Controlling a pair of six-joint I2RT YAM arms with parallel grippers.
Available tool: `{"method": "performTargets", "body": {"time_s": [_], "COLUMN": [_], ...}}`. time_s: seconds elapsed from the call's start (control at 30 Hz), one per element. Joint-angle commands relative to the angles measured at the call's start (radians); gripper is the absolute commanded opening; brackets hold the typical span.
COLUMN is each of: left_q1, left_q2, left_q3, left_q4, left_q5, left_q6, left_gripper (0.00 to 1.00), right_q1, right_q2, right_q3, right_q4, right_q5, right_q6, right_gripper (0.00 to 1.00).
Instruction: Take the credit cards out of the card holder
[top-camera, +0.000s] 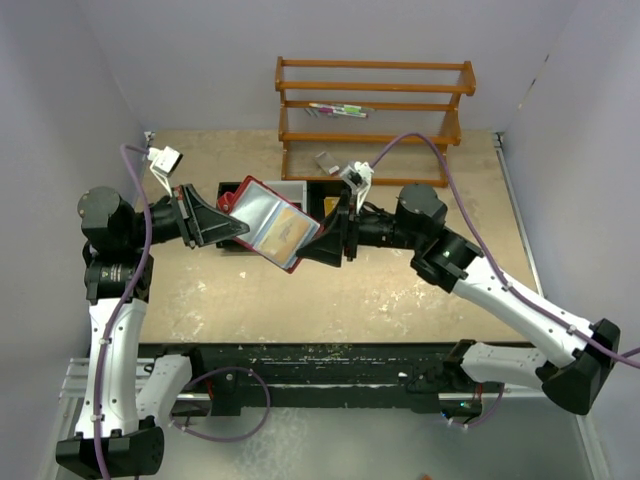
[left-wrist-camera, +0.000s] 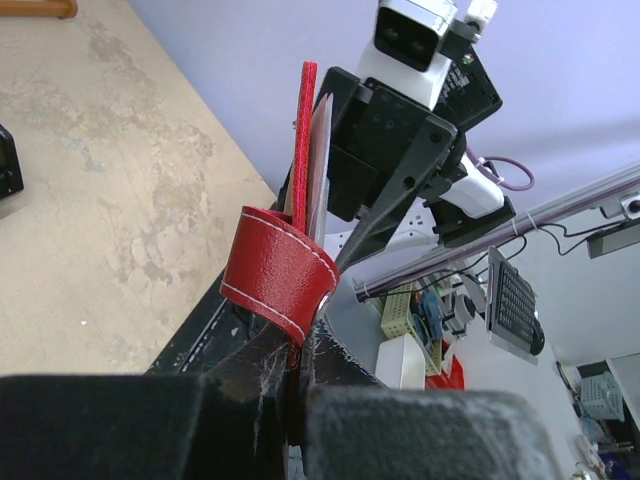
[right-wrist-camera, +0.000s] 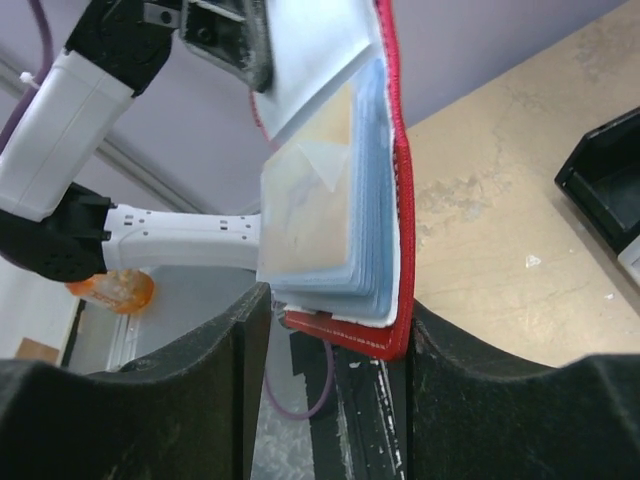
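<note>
No legible text, brand, number or sign in any view.

- Top view: the tan card in the open red card holder, about 9 o'clock from table centre, shows only a blurred print with no characters to make out.
- Small items on the wooden shelf at 12 o'clock are too small to read.
- Right wrist view: the card face is hazy behind the clear sleeve, nothing readable.
- Left wrist view: the keypad-like device at 4 o'clock has key markings too small to read.
</note>
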Motion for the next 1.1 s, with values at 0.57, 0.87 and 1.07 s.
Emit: {"method": "performTargets", "body": {"time_s": [0.57,0.87,1.07], "left_q1": [0.003,0.003,0.003], "left_q2": [-0.015,-0.027,-0.028], "left_q3": [0.051,0.054,0.053], "left_q4": [0.249,0.313,0.305], "left_q5": [0.087,0.099,0.104], "left_q6": [-0.173,-0.223,-0.212], "left_gripper": [0.00,0.00,0.00], "right_q1": [-0.008,-0.016,-0.016], "right_q2": [-0.082,-0.086,-0.074], "right_q3": [-0.103,-0.134,-0.137], "right_q4": [0.185,0.304,0.364], "right_q5": [0.135,0.063,-0.006], "right_q6": [-0.110,-0.065,-0.028], "right_gripper": [0.70,0.71,0.71]}}
